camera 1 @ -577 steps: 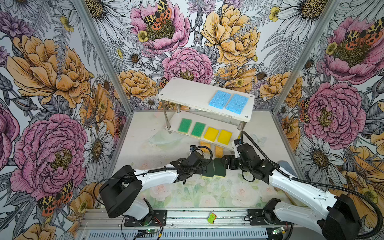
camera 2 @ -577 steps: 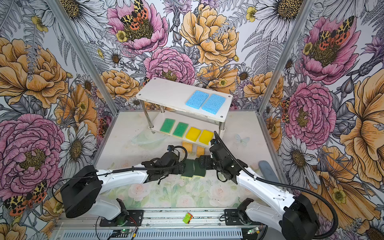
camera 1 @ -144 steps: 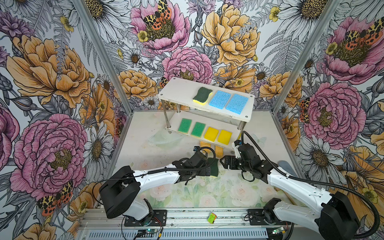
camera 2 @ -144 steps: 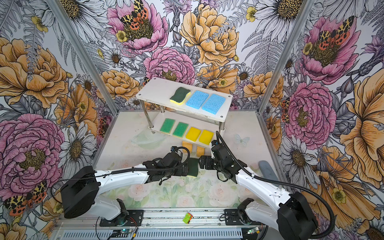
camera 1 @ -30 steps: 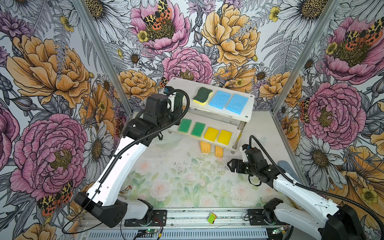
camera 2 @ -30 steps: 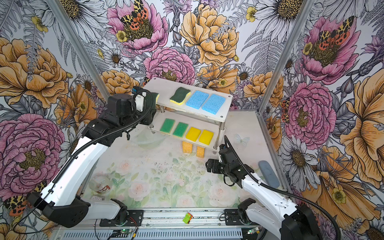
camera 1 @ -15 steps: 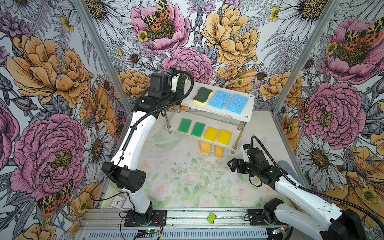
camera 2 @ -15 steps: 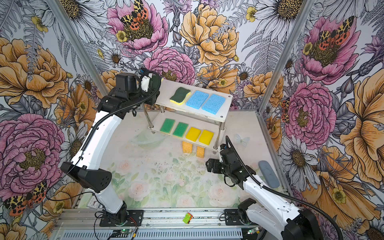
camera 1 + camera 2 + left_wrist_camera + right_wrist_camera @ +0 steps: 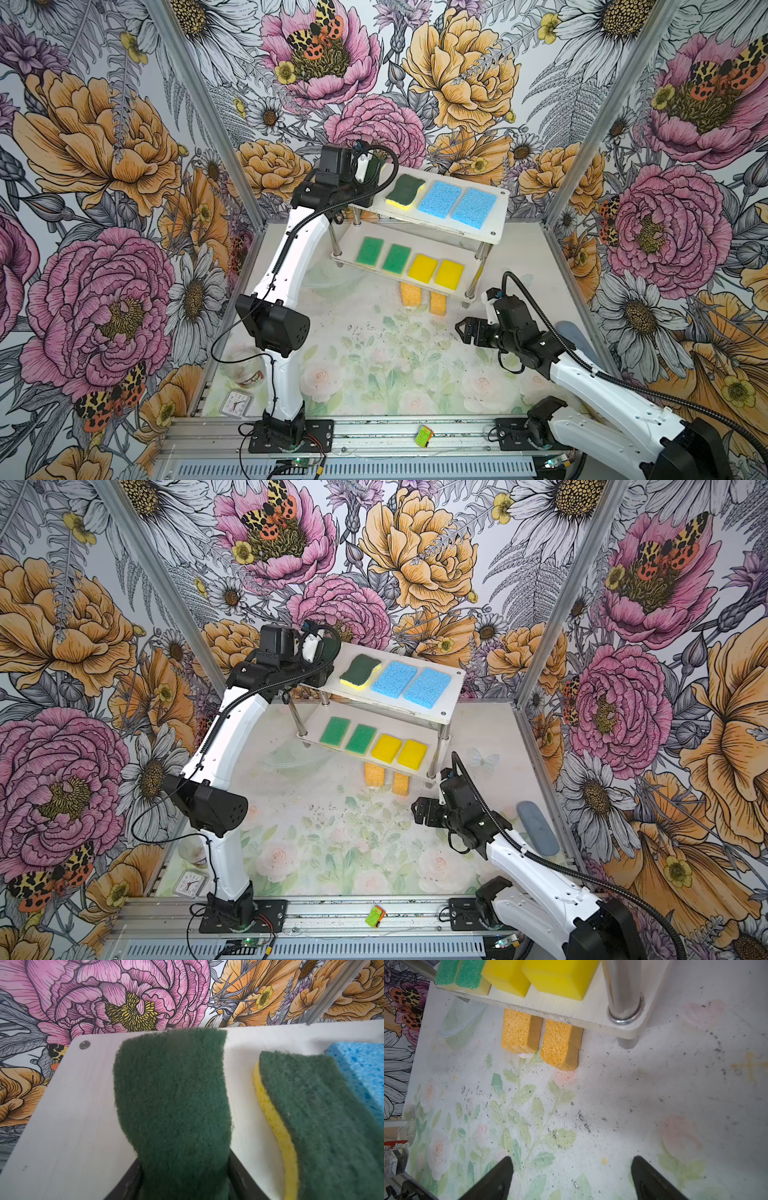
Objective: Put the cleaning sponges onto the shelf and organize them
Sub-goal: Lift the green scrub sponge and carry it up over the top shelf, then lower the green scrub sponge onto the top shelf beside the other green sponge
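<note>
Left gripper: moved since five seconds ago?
Yes: the left gripper went from the table in front of the shelf up to its top board's left end, holding a green sponge.

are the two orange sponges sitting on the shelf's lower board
No, both orange sponges lie on the table, poking out from under the front edge of the lower board.

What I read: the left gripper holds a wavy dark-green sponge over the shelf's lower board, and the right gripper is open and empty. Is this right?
One point is wrong. The left wrist view shows the left gripper holding the wavy dark-green sponge over the shelf's top board, not the lower one. The right gripper is indeed open and empty.
</note>
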Controlling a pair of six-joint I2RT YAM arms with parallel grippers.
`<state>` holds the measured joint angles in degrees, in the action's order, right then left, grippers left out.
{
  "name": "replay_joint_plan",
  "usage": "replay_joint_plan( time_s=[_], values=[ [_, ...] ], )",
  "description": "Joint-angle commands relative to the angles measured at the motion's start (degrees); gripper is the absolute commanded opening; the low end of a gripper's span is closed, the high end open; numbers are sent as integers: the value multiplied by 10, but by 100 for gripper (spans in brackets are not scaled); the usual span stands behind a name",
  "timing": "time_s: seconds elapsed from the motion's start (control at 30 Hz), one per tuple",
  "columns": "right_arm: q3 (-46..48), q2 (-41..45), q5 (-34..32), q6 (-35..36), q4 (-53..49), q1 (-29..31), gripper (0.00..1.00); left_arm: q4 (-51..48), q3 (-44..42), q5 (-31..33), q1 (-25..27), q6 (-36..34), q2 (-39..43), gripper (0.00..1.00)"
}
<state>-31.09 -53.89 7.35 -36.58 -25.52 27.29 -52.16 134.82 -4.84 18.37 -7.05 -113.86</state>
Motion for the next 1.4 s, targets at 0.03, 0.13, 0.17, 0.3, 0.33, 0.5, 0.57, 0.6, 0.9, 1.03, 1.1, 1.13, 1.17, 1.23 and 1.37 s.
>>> replay_joint_plan(
  time_s=[0.03, 0.13, 0.17, 0.3, 0.33, 0.5, 0.57, 0.6, 0.9, 1.03, 1.1, 1.13, 1.17, 1.23, 1.37],
  values=[
    [6, 15, -6, -6, 2, -3, 91, -9, 18, -28, -5, 0, -1, 53],
    [6, 14, -6, -6, 1, -3, 91, -9, 19, -30, -3, 0, -3, 54],
    [6, 13, -6, -6, 1, -3, 91, -9, 19, -31, -4, 0, -3, 56],
    [6, 11, -6, -6, 1, -4, 91, -9, 19, -36, -2, 3, -3, 58],
    [6, 12, -5, -6, 1, -4, 91, -8, 20, -36, 0, 2, -3, 58],
    [7, 12, -5, -6, 1, -4, 91, -8, 25, -39, 5, 2, -4, 62],
    [7, 12, -5, -6, 1, -3, 91, -8, 29, -41, 5, 4, -7, 63],
    [7, 13, -5, -6, 1, -3, 91, -8, 30, -44, 6, 4, -8, 64],
    [9, 16, -4, -6, 1, -3, 91, -8, 36, -44, 7, 6, -14, 69],
    [9, 17, -3, -6, 1, -3, 91, -8, 36, -45, 6, 5, -14, 70],
    [9, 17, -4, -6, 1, -3, 91, -8, 37, -47, 7, 5, -14, 70],
    [9, 17, -4, -6, 1, -3, 91, -8, 37, -50, 7, 5, -14, 70],
    [9, 17, -4, -6, 1, -4, 91, -8, 37, -51, 7, 5, -15, 70],
    [9, 17, -5, -6, 1, -4, 91, -8, 36, -53, 8, 5, -16, 70],
    [9, 18, -4, -6, 1, -3, 91, -8, 37, -60, 7, 11, -18, 70]
  ],
)
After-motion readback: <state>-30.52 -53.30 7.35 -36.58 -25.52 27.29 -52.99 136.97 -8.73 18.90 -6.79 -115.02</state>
